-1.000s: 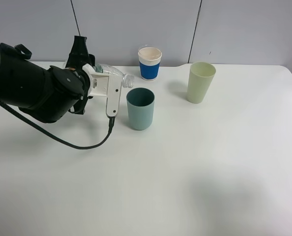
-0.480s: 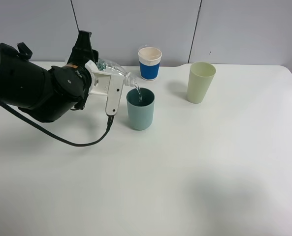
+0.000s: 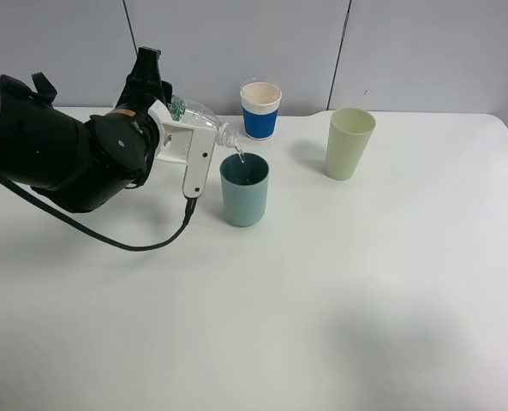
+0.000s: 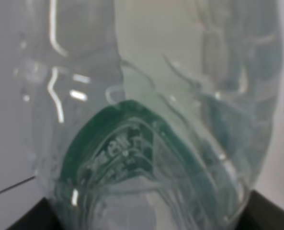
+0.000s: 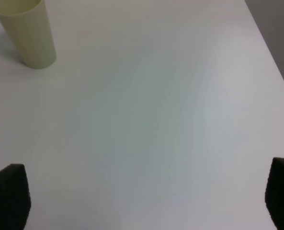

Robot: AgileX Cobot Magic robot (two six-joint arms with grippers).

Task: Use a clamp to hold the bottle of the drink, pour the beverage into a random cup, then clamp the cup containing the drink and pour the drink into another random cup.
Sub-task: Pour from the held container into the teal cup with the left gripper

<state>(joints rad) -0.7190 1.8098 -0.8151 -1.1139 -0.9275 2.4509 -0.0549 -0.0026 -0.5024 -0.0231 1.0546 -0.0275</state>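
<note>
Bottle (image 3: 200,117): we see it tilted, mouth over the teal cup (image 3: 244,195), water (image 3: 239,157) running in.
Left claw (image 3: 164,98): clamped on the bottle, arm low, wrist rolled sideways.
Right claw (image 5: 144,196): spread wide, empty, above the surface (image 5: 156,96).

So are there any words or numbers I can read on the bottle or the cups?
On the bottle, the green label: pale lettering, too blurred to read.
On the white paper cup with the blue band: no writing shows.
On the teal cup and the yellow-green cup: plain, no writing.
So nothing here can be read.
</note>
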